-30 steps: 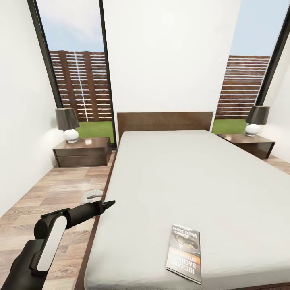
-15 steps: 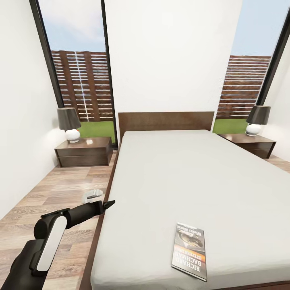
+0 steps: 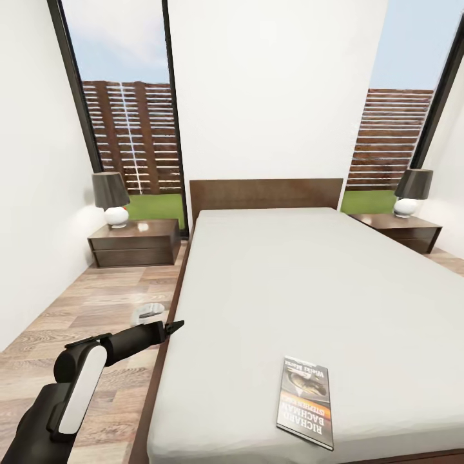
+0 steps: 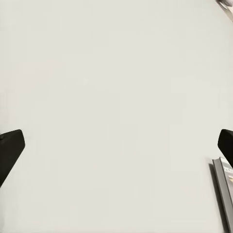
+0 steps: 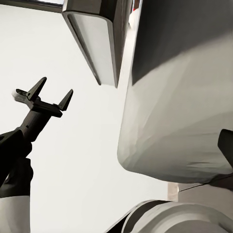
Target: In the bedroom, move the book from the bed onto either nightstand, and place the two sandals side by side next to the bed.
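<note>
- White mattress of the bed [image 3: 309, 283] carries the book [image 3: 305, 401], lying flat near the foot end, on the robot's right side, cover up. It is untouched, so the transfer has not begun.
- Two nightstands flank the headboard: the left nightstand [image 3: 134, 242] and the right nightstand [image 3: 403, 231], each with a lamp and bare top beside it. Either would serve; both are well apart from the book.
- A pale object on the floor [image 3: 149, 314] beside the bed's left edge may be a sandal; too small to confirm.
- Left gripper [image 3: 173, 327] is extended forward over the bed's left edge, forearm roughly level, pointing across the mattress. Its fingers [image 4: 10, 148] stand wide apart, holding nothing.
- Right gripper: finger state cannot be told from these pictures.
</note>
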